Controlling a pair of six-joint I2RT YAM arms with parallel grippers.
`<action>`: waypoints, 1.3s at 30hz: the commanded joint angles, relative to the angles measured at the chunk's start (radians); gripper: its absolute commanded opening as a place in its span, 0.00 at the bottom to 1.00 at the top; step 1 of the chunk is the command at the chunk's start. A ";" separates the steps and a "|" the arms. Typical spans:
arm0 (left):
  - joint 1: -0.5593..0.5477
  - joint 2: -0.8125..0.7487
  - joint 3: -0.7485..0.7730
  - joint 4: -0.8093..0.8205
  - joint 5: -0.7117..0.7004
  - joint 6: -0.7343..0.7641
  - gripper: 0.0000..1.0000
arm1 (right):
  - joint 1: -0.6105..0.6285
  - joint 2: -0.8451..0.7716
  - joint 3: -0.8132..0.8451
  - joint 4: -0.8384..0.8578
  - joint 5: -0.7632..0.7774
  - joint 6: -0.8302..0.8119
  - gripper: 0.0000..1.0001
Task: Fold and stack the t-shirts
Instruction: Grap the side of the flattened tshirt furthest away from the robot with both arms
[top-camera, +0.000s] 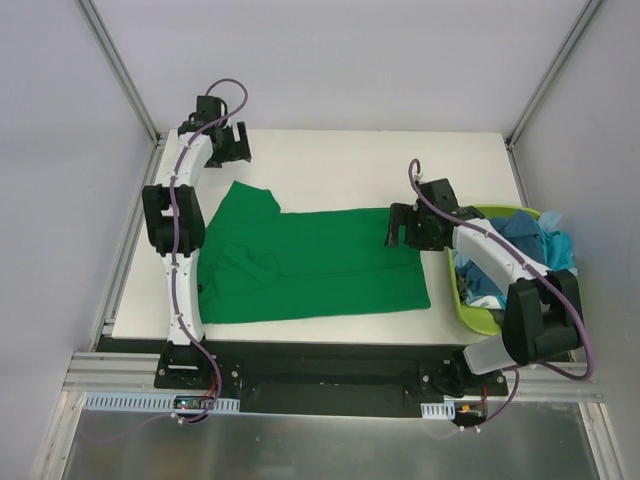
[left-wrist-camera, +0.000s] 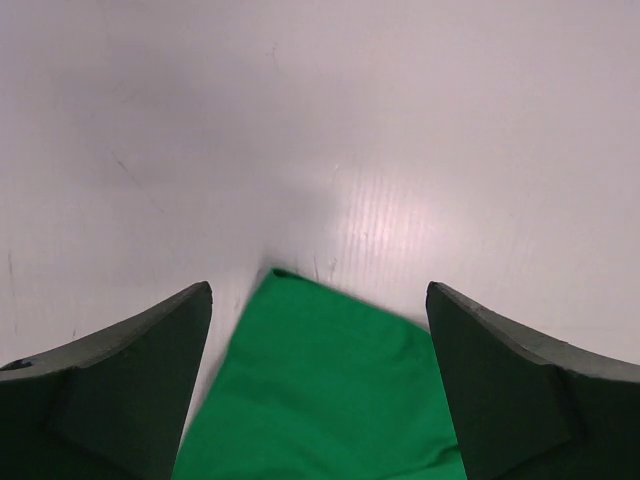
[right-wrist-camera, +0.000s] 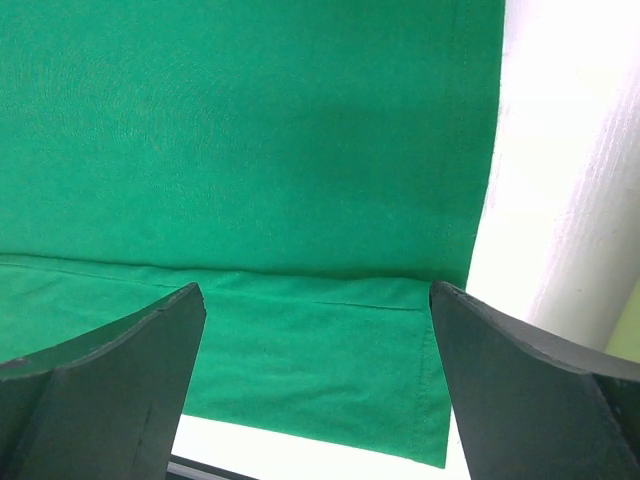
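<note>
A bright green t-shirt (top-camera: 310, 262) lies spread on the white table (top-camera: 350, 165), its near long edge folded over toward the middle. One sleeve points to the far left. My left gripper (top-camera: 232, 143) is open above the far left of the table, just beyond that sleeve tip (left-wrist-camera: 320, 390). My right gripper (top-camera: 403, 228) is open over the shirt's right hem (right-wrist-camera: 330, 330), its fingers (right-wrist-camera: 110, 390) on either side of the folded layer. Teal-blue and turquoise shirts (top-camera: 520, 245) lie heaped in the basket.
A lime-green plastic basket (top-camera: 478, 315) stands at the table's right edge, under my right arm. Grey walls and metal frame posts enclose the table. A black rail runs along the near edge.
</note>
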 joint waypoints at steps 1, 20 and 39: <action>0.004 0.107 0.117 -0.088 0.013 0.050 0.85 | -0.012 0.036 0.049 -0.021 0.009 -0.028 0.96; -0.023 0.235 0.148 -0.232 -0.114 0.084 0.54 | -0.023 0.076 0.038 -0.015 0.004 -0.019 0.96; -0.043 0.201 0.079 -0.192 -0.117 0.138 0.00 | -0.031 0.222 0.240 -0.010 0.157 0.093 0.96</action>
